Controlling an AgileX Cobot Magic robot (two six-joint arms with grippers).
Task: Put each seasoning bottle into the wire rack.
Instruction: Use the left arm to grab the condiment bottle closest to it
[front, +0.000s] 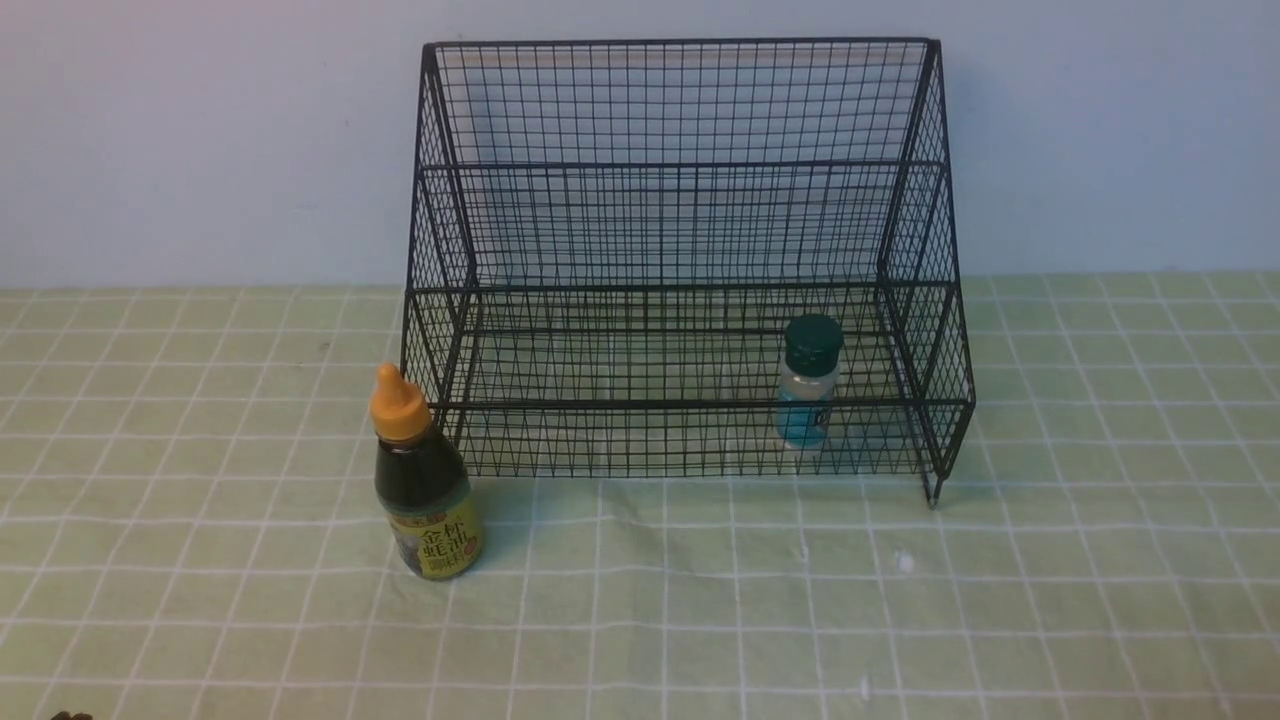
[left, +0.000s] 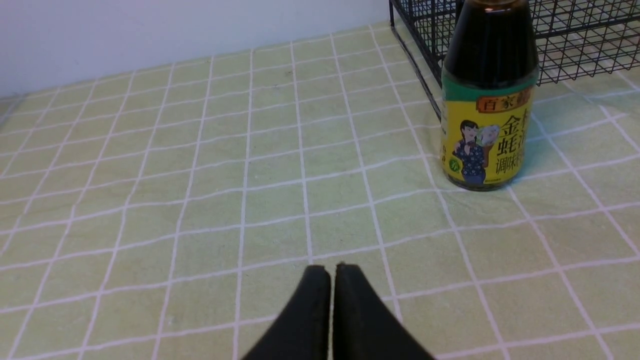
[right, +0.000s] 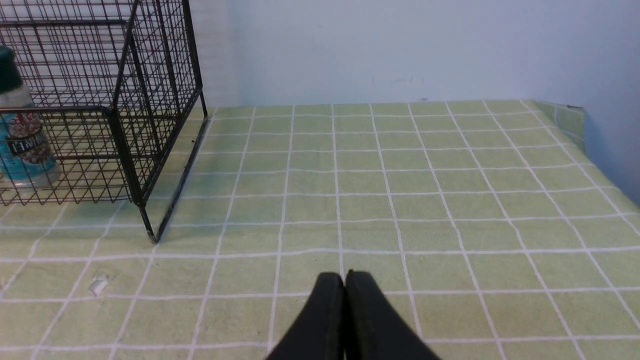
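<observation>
The black wire rack (front: 680, 160) stands at the back middle of the table. The small clear jar (front: 806, 383) with a dark green cap and blue label stands upright inside the rack's lower step, on the right. It also shows in the right wrist view (right: 22, 135). The dark-sauce bottle (front: 422, 480) with an orange cap and yellow label stands upright on the cloth just outside the rack's front left corner. It also shows in the left wrist view (left: 487, 100). My left gripper (left: 332, 267) is shut and empty, short of that bottle. My right gripper (right: 344, 275) is shut and empty, away from the rack (right: 125, 100).
A green checked cloth (front: 700, 600) covers the table. A pale wall (front: 200, 130) runs behind the rack. The table's far right edge and a side wall (right: 610, 100) show in the right wrist view. Neither arm shows in the front view.
</observation>
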